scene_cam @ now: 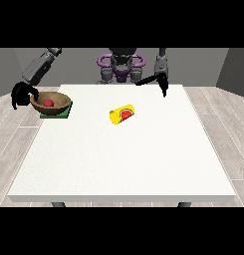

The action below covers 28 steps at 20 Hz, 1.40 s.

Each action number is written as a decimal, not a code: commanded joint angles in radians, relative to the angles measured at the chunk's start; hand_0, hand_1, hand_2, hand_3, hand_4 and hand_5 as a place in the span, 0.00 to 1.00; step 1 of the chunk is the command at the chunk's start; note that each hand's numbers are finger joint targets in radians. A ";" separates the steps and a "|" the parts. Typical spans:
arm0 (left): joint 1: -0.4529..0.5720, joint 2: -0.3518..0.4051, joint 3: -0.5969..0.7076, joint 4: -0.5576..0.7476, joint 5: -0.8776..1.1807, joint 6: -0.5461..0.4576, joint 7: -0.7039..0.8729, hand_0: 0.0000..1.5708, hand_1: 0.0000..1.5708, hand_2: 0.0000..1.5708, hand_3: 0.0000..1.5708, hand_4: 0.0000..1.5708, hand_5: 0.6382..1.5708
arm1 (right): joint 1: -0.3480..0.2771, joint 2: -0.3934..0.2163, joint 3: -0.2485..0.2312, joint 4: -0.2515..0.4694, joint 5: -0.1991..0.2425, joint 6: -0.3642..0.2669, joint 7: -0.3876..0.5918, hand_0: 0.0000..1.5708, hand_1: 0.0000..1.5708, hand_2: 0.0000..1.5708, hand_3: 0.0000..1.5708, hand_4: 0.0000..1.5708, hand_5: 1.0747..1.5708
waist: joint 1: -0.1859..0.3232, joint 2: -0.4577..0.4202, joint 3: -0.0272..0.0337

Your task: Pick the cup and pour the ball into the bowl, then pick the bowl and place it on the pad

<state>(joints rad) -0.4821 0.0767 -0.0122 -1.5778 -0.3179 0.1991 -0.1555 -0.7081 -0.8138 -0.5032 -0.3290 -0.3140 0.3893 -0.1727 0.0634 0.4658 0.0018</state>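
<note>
Red ball lying in brown wooden bowl; bowl sitting on green square pad. Yellow cup lying tipped mid-table. Hand at view's left curling fingers by bowl rim, contact unclear. Hand at view's right hanging, fingers straight. Task looking nearly done.

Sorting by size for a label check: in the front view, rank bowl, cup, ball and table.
1. white table
2. brown bowl
3. yellow cup, lying on its side
4. red ball, inside the bowl

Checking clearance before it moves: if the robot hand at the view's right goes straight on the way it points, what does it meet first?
That robot hand points downward, so it would likely meet the white table first, near its far edge; depth is unclear.
</note>
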 commanded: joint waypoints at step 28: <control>0.083 0.019 0.030 -0.172 0.043 -0.033 0.049 0.00 0.00 0.00 0.00 0.00 1.00 | -0.045 -0.190 0.056 0.026 0.094 -0.010 0.054 0.00 0.00 0.16 0.14 0.00 0.86 | -0.039 0.010 -0.0006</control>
<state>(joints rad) -0.4096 0.1000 0.0117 -1.7420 -0.2810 0.1619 -0.0994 -0.7250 -0.9506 -0.4291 -0.3005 -0.1997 0.3158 -0.1452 0.0406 0.4878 0.0015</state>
